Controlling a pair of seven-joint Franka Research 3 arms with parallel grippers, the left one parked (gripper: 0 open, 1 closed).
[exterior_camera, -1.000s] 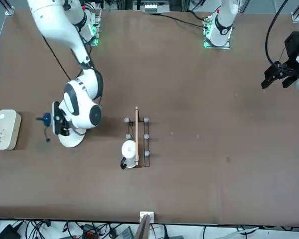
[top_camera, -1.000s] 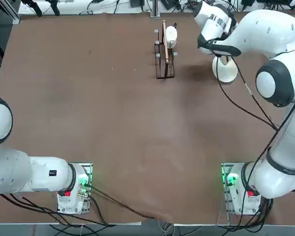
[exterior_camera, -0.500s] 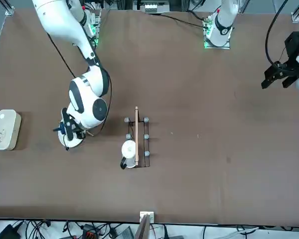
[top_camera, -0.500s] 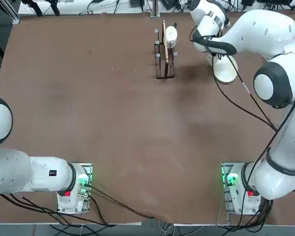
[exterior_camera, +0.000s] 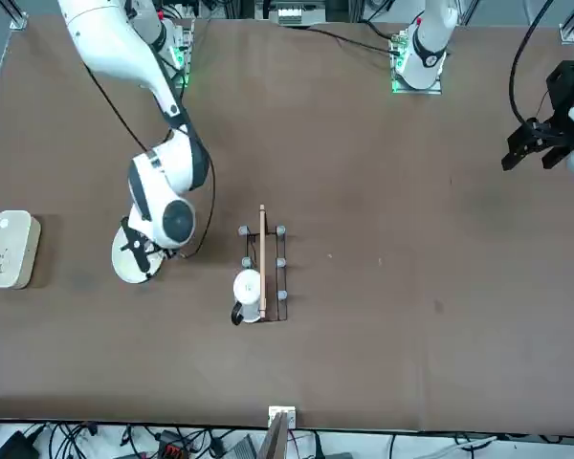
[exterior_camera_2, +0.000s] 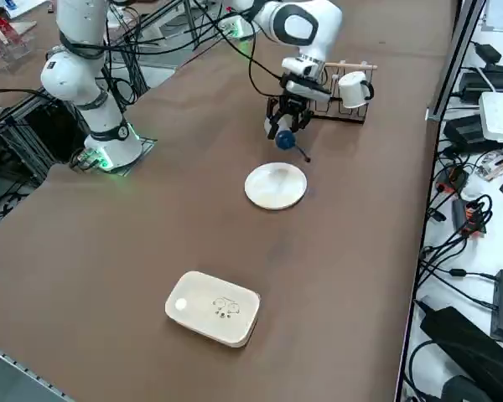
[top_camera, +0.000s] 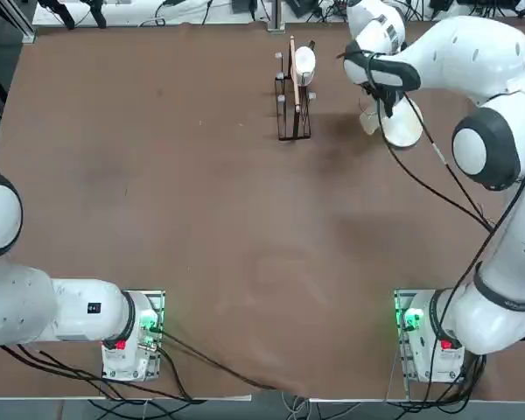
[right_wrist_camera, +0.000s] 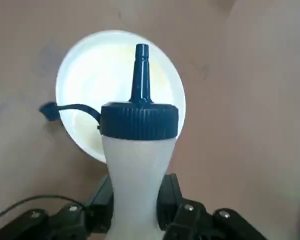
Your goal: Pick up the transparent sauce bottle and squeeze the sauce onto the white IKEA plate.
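Tabletop point(top_camera: 227, 219): brown and matte, spread beneath the working arm.
Right gripper point(right_wrist_camera: 137, 197): closed on the sauce bottle point(right_wrist_camera: 139, 160), one finger against each side of its pale, cloudy body.
Bottle: in the hand, its blue top and nozzle point(right_wrist_camera: 141, 75) reaching out past the fingers. The wrist view shows the body narrowing toward the grip; the right side view shows the blue top low beside the hand.
Blue stopper point(right_wrist_camera: 50, 111): hangs out to one side of the bottle on its strap.
White plate point(right_wrist_camera: 80, 70): on the table near the hand. In the wrist view the nozzle overlaps it; the right side view shows the whole round plate, just to the robot's right of the bottle's top.
White dish point(exterior_camera_2: 214, 308): rounded-rectangular, beyond the plate from the hand, shown in the front and right side views only.
Rack point(exterior_camera: 281, 277): wire, to the robot's left of the hand.
Mug point(exterior_camera_2: 353, 90): white, at the rack; its dark handle shows in the front and right side views.
Wooden stick point(exterior_camera: 262, 239): along the rack, plain from above and from the front.
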